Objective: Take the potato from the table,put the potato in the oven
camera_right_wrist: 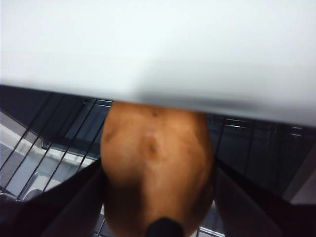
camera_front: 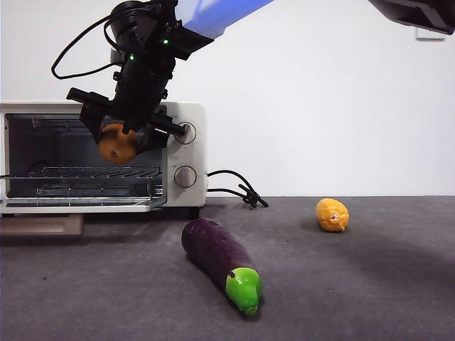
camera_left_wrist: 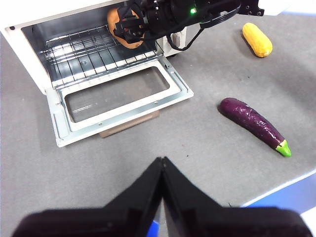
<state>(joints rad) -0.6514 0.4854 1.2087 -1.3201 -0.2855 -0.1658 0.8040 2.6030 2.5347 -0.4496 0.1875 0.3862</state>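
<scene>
The brown-orange potato [camera_front: 116, 145] [camera_left_wrist: 117, 23] [camera_right_wrist: 155, 153] hangs in my right gripper [camera_front: 122, 136] [camera_left_wrist: 129, 27] [camera_right_wrist: 158, 190], which is shut on it with a black finger on each side. It is held at the mouth of the cream-white oven [camera_front: 190, 112] [camera_left_wrist: 34, 22], just above the wire rack [camera_front: 92, 172] [camera_left_wrist: 94, 47] and near the cavity's knob side. The oven door [camera_left_wrist: 118, 96] lies folded down and open. My left gripper [camera_left_wrist: 162, 165] is shut and empty, hovering over the dark grey table [camera_front: 370, 284] [camera_left_wrist: 207, 143] in front of the oven.
A purple eggplant with a green tip [camera_front: 220, 259] [camera_left_wrist: 254, 123] lies in front of the oven. A bumpy yellow fruit [camera_front: 332, 214] [camera_left_wrist: 256, 39] sits further right. The black cord [camera_front: 238, 188] trails beside the oven. A dark arm tip [camera_front: 419, 13] shows at the top right.
</scene>
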